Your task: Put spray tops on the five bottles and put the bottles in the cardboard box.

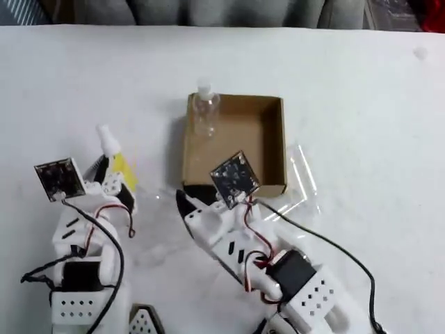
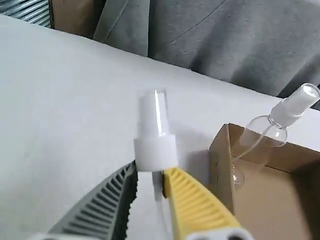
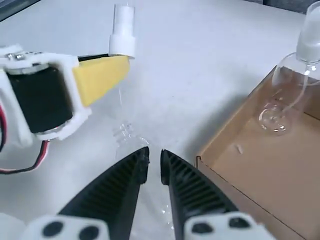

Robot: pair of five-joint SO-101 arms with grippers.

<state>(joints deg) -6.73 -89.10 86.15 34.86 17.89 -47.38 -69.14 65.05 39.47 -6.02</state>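
My left gripper (image 2: 150, 182), with one grey and one yellow finger, is shut on a loose white spray top (image 1: 106, 135). It holds the spray top left of the cardboard box (image 1: 268, 142). A capped bottle (image 1: 206, 111) leans in the box's far left corner. My right gripper (image 3: 154, 162), with black fingers, is shut with a thin gap between its tips. It sits by a clear bottle with no top on it, near the box's front left corner (image 1: 184, 205).
White cloth covers the table (image 1: 348, 76). A clear plastic sheet (image 1: 302, 174) lies right of the box. A small dark part (image 1: 144, 320) sits at the front edge. A grey-clad person (image 2: 225, 35) sits behind the far table edge.
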